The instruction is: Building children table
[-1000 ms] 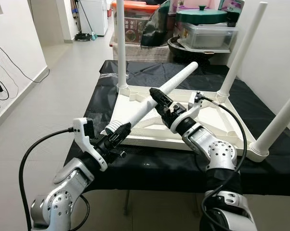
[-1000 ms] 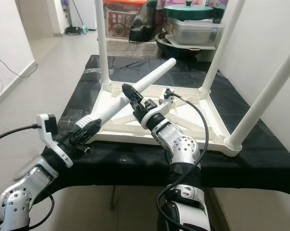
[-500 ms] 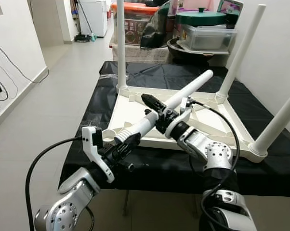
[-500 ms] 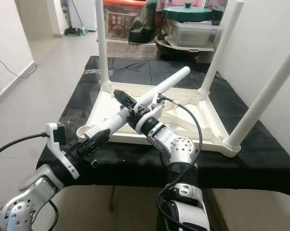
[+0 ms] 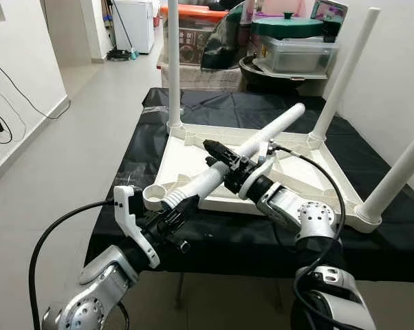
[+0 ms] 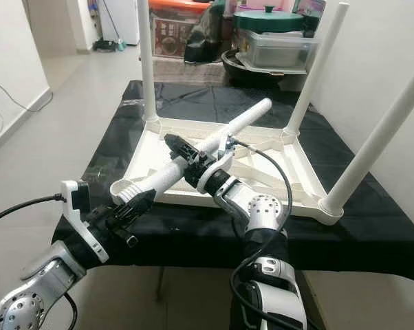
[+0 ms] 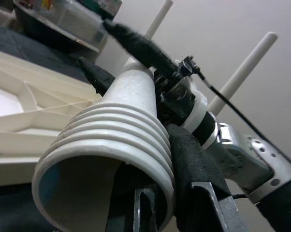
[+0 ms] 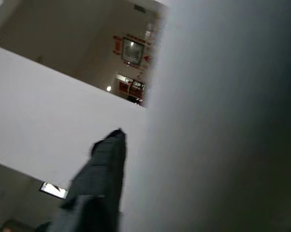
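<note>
A white children's table [image 5: 184, 152] lies upside down on a black-covered worktop. Three white legs stand upright in its corners: back left [image 5: 172, 62], back right [image 5: 344, 75] and front right [image 5: 399, 172]. Both grippers hold the loose fourth leg [image 5: 252, 141] tilted above the table. My left gripper [image 5: 174, 217] is shut on its ribbed end [image 7: 111, 145], which hangs just beside the empty front-left socket [image 5: 154, 195]. My right gripper [image 5: 219, 152] is shut around the leg's middle. The right wrist view is a blur of white leg [image 8: 223, 121] and one black finger [image 8: 99, 179].
The black cloth [image 5: 221, 237] hangs over the worktop's front edge. Storage boxes and a green lidded pot [image 5: 293, 41] are stacked behind the worktop. Open tiled floor [image 5: 69, 137] runs along the left; a white wall stands close on the right.
The leg was shifted slightly over the table frame. Its ribbed end has now dropped slightly, beside the front-left socket. Both grippers have kept hold of it.
</note>
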